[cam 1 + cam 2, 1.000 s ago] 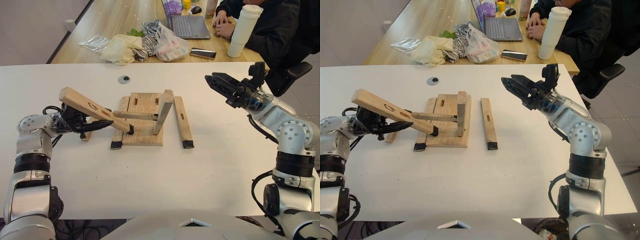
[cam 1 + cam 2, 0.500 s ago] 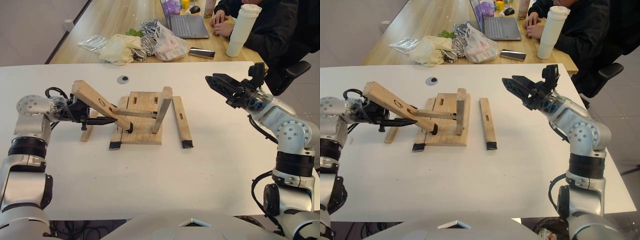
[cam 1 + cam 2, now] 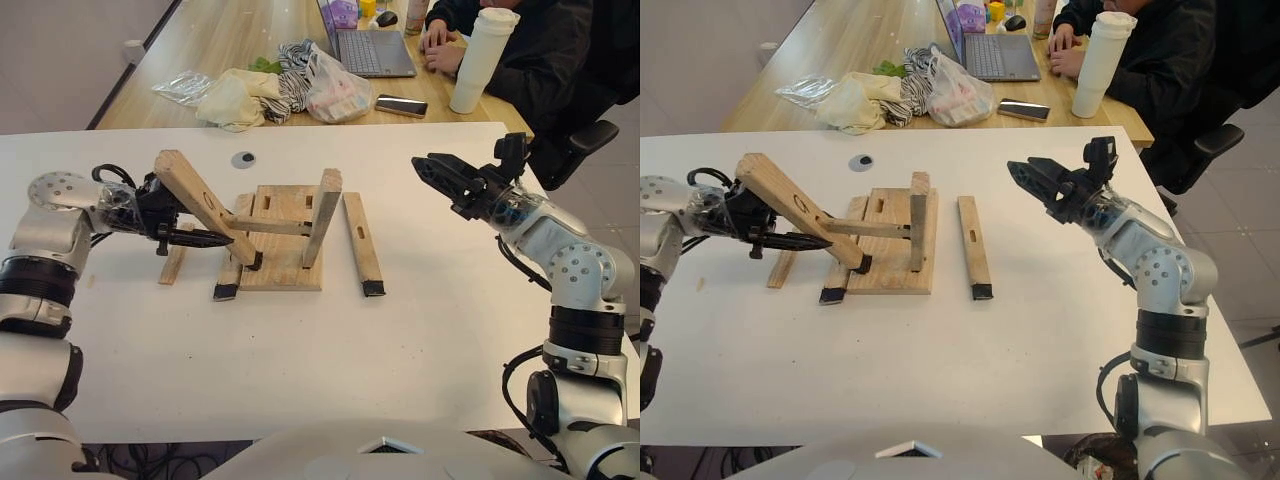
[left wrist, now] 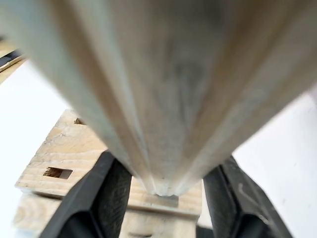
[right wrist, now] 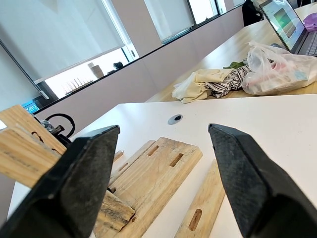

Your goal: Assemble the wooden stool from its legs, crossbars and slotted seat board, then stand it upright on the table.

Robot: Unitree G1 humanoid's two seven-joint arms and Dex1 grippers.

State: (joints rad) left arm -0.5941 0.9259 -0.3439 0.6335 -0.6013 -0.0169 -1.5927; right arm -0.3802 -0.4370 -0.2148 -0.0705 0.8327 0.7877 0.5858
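The slotted seat board [image 3: 285, 235] lies flat mid-table. My left gripper [image 3: 170, 228] is shut on a wooden leg [image 3: 203, 205], held tilted with its black-capped foot down by the board's left edge. A crossbar [image 3: 270, 227] joins this leg to a second leg [image 3: 322, 218] standing tilted on the board. A third leg [image 3: 360, 243] lies flat to the board's right, a fourth leg [image 3: 231, 272] lies along its left edge. A loose crossbar [image 3: 176, 262] lies under my left gripper. My right gripper [image 3: 432, 177] hovers open above the table, right of the parts.
A round grey cap [image 3: 242, 159] sits in the table behind the board. Beyond the white table stands a wooden table [image 3: 210, 40] with bags, cloths, a phone [image 3: 400, 105], a laptop and a tall white cup [image 3: 478, 60]. A seated person is behind it.
My left gripper has carried the held leg to the right and tipped it steeper, towards the seat board. The right arm has hardly moved.
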